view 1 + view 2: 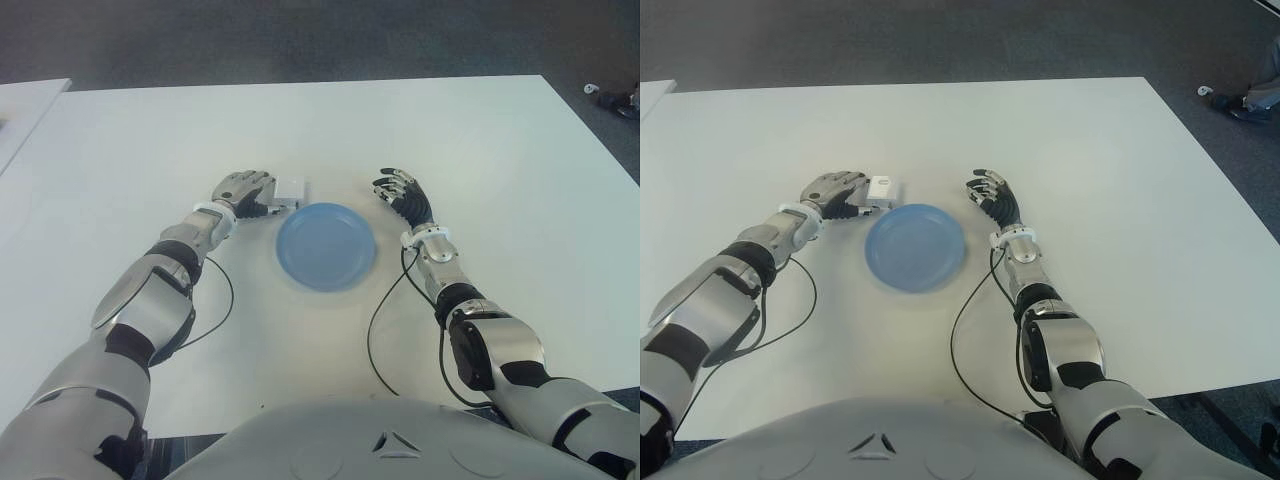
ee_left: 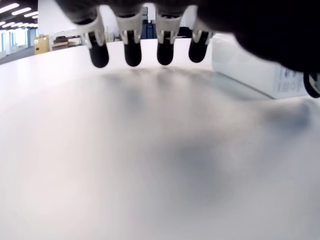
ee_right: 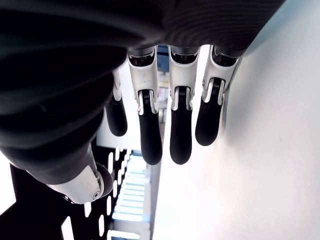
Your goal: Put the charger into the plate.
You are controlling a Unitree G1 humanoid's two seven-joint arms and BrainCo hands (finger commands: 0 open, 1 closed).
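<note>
Small grey print on the side of the white charger, too blurred to read. Charger flat on the white tabletop, just beyond the left rim of the blue plate, not in it. Left robot hand beside the charger, fingers loosely curled, thumb touching it, no firm grasp visible. Right robot hand right of the plate, fingers relaxed, empty

Probably an office — white table, grey carpet, ceiling strip lights
</note>
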